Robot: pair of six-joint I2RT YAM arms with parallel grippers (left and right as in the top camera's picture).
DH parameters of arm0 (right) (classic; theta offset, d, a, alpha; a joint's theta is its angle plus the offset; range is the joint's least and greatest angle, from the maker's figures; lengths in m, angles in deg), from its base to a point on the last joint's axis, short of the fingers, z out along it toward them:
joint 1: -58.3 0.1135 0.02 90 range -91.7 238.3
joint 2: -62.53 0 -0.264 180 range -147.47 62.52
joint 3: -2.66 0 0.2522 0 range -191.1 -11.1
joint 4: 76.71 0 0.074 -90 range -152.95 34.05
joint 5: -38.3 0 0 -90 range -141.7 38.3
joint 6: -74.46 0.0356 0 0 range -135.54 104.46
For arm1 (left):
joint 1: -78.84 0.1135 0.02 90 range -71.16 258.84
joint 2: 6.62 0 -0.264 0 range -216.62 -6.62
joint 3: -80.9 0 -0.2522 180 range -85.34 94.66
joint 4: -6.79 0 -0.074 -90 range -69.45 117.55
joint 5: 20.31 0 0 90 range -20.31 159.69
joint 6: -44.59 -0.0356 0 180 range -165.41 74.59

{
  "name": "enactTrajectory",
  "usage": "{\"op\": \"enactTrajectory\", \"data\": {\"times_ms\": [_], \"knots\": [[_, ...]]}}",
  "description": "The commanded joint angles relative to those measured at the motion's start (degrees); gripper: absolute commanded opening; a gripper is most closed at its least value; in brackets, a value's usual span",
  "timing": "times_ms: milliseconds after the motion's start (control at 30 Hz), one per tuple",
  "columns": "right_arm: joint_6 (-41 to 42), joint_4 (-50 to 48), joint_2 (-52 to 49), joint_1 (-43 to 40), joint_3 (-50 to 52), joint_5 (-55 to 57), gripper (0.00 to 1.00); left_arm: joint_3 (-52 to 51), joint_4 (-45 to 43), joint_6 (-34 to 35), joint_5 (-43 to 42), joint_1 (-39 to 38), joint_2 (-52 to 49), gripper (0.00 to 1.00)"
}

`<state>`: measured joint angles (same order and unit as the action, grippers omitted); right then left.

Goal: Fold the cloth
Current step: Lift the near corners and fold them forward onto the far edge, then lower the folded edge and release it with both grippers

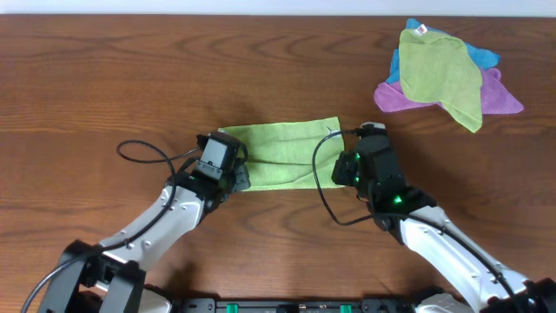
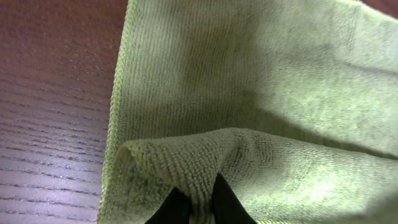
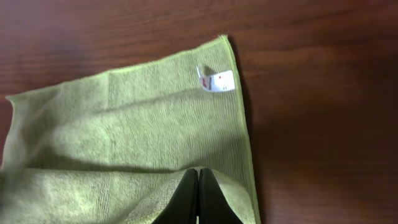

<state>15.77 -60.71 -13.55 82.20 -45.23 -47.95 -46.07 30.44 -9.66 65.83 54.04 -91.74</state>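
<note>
The cloth (image 1: pixel 287 148) lies at the middle of the table, lime-green, with its near edge lifted and doubled over the flat far part. A small white tag (image 3: pixel 217 81) shows near its far right corner. My left gripper (image 1: pixel 239 174) is at the cloth's near left corner. In the left wrist view a ridge of the cloth (image 2: pixel 249 74) is pinched between the black fingers of the left gripper (image 2: pixel 198 183). My right gripper (image 1: pixel 343 165) is at the near right corner. There the cloth (image 3: pixel 137 118) rises to the closed tips of the right gripper (image 3: pixel 198 171).
A pile of cloths (image 1: pixel 443 69) in green, purple and blue lies at the far right of the wooden table (image 1: pixel 87 69). Black cables loop beside the left arm (image 1: pixel 139 152) and the right arm (image 1: pixel 326 187).
</note>
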Motion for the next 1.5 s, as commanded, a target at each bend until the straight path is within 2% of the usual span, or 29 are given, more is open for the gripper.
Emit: {"op": "enactTrajectory", "data": {"times_ms": [0, 267, 867, 1200, 1467], "knots": [[-1.46, -1.4, -1.18, 0.28, -1.14, 0.98, 0.01, 1.09, -0.79, -1.07, 0.66, 0.72, -1.07, 0.12], [-2.73, -5.95, -4.46, -0.04, -1.16, 1.6, 0.01, 1.09, -4.15, -1.09, 1.33, 3.13, -1.16, 0.2], [-5.77, -21.05, -13.57, -1.44, -1.31, 4.02, 0.01, 1.09, -14.1, -1.03, 4.04, 4.17, -6.75, 0.21], [-8.26, -24.63, -14.91, -2.34, -2.27, 5.49, 0.01, 1.46, -17.09, -1.09, 4.94, 7.06, -6.91, 0.22], [-9.6, -30.67, -18.75, -2.34, -2.27, 5.99, 0.01, 1.46, -22.62, -1.33, 4.94, 7.17, -9.05, 0.29]]}}
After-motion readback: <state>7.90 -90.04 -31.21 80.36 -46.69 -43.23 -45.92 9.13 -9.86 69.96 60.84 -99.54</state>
